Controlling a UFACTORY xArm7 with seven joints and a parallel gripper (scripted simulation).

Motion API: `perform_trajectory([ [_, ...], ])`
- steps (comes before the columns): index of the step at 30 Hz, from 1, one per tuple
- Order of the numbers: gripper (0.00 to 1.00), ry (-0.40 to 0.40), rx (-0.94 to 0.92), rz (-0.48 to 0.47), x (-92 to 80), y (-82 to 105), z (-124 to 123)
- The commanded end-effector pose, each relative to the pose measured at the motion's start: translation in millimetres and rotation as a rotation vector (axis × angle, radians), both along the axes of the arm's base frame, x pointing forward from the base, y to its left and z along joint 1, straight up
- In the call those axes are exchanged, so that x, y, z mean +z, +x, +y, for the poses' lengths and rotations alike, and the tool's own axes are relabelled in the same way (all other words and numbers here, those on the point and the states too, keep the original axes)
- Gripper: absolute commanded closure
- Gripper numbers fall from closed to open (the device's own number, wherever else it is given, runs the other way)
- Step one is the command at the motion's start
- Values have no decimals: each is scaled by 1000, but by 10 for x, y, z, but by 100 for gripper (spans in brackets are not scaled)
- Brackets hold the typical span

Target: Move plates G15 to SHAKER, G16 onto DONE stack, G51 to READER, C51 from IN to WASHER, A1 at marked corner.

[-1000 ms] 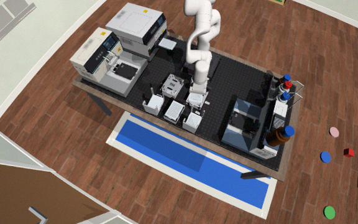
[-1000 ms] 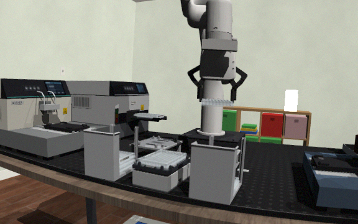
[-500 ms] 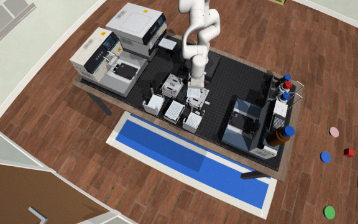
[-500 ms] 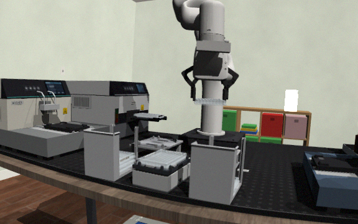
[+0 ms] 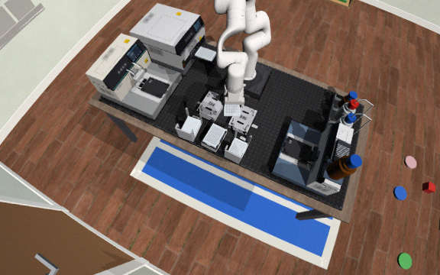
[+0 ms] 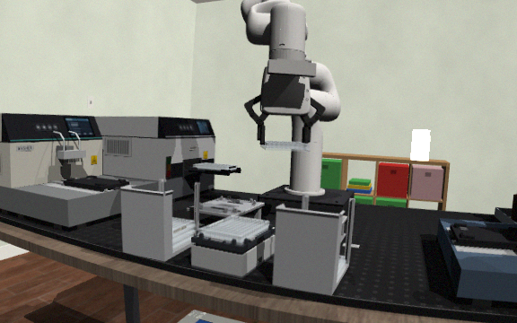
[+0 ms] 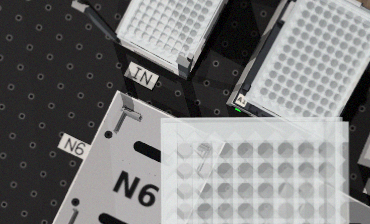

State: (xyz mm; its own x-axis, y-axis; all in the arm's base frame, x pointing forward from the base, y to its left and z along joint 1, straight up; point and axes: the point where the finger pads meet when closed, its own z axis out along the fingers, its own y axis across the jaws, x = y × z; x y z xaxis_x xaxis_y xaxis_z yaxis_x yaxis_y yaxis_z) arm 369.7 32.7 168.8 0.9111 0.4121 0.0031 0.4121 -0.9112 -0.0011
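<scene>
My gripper (image 6: 284,135) is shut on a clear well plate (image 6: 284,144) and holds it level, high above the deck. In the wrist view the plate (image 7: 256,170) fills the lower right, above the N6 nest (image 7: 131,175); I cannot read its label. The plate also shows in the top view (image 5: 232,110) over the N6 nest (image 5: 243,119). The IN rack (image 7: 168,25) has a white plate deep inside. The SHAKER (image 7: 311,55) carries a plate. The READER tray (image 5: 205,53) carries a plate. The WASHER nest (image 5: 151,88) is dark and bare.
The DONE rack (image 5: 189,127) stands left of the SHAKER (image 5: 214,135), the IN rack (image 5: 237,149) right of it. The RG nest (image 5: 210,106) is beside N6. The DISPENSER (image 5: 300,153) and bottles (image 5: 347,164) stand at the right end.
</scene>
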Motion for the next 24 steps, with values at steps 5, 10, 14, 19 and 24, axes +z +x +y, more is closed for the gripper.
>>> perform_trajectory([
  [5, 100, 1, 30, -5, 19, -7, -197],
  [10, 100, 1, 77, -5, 18, -15, -330],
  [14, 100, 1, 123, -5, 18, -23, -464],
  [19, 100, 0, 132, -5, 17, -33, -630],
  [24, 100, 0, 143, -5, 17, -39, -729],
])
